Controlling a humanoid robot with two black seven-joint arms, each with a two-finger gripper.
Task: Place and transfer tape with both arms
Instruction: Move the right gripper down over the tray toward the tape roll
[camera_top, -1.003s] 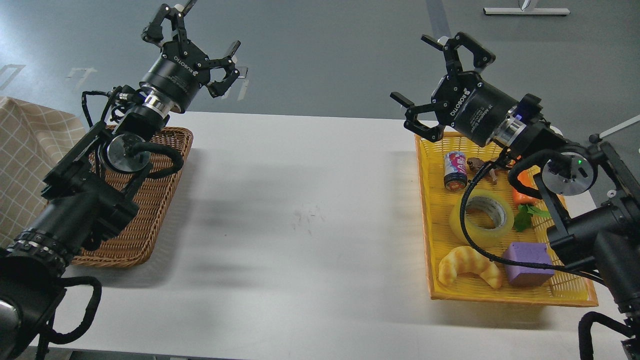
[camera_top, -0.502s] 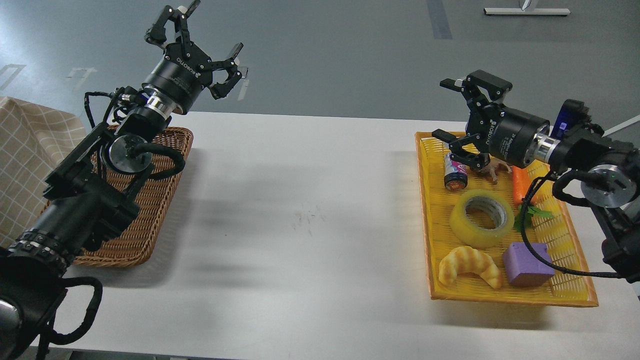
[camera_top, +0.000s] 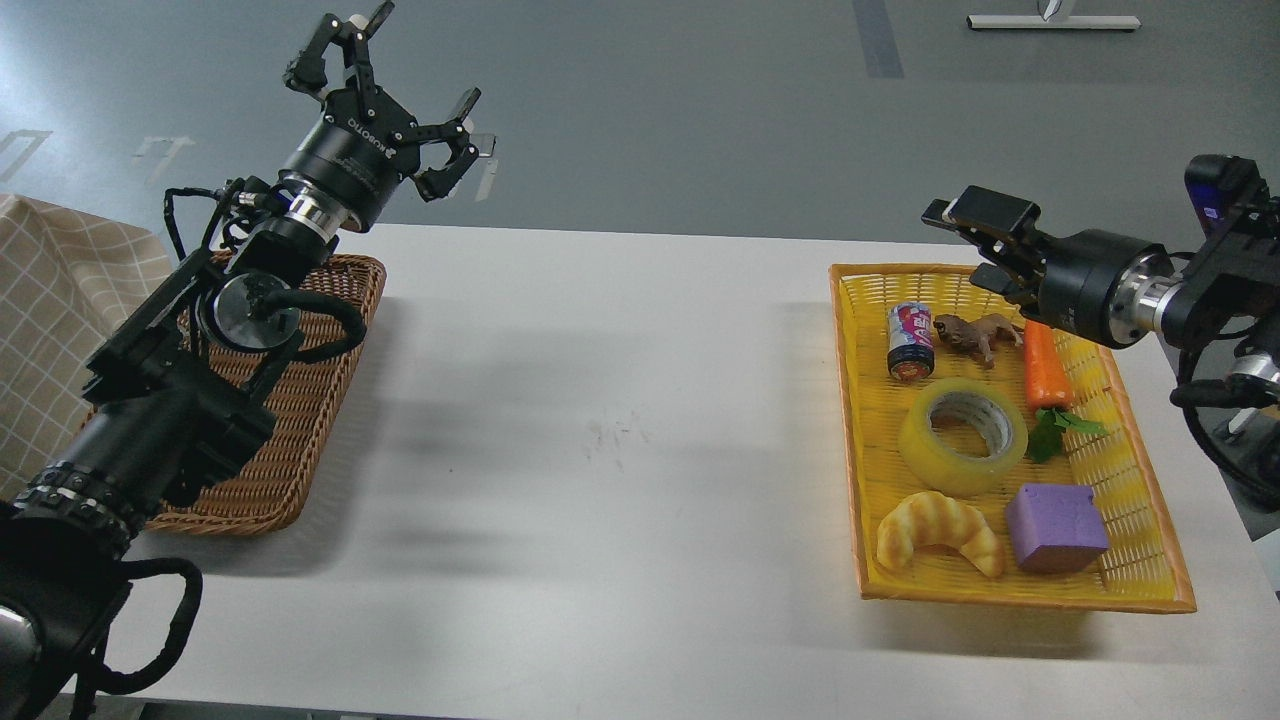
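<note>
The tape (camera_top: 962, 435), a yellow translucent roll with a grey-white core, lies flat in the middle of the yellow basket (camera_top: 850, 420) on the right of the white table. My right gripper (camera_top: 985, 245) is open and empty. It points left and hovers above the basket's far edge, well behind and above the tape. My left gripper (camera_top: 385, 95) is open and empty, raised high beyond the table's far left, over the far end of the wicker basket (camera_top: 300, 400).
The yellow basket also holds a small can (camera_top: 910, 340), a brown toy animal (camera_top: 975, 333), a carrot (camera_top: 1045, 365), a croissant (camera_top: 938, 530) and a purple block (camera_top: 1055, 525). A checked cloth (camera_top: 50, 310) lies at the far left.
My right arm has swung right and back, uncovering the tape; its gripper has turned from facing up-left to pointing left over the basket's far edge. The left arm has barely moved.
</note>
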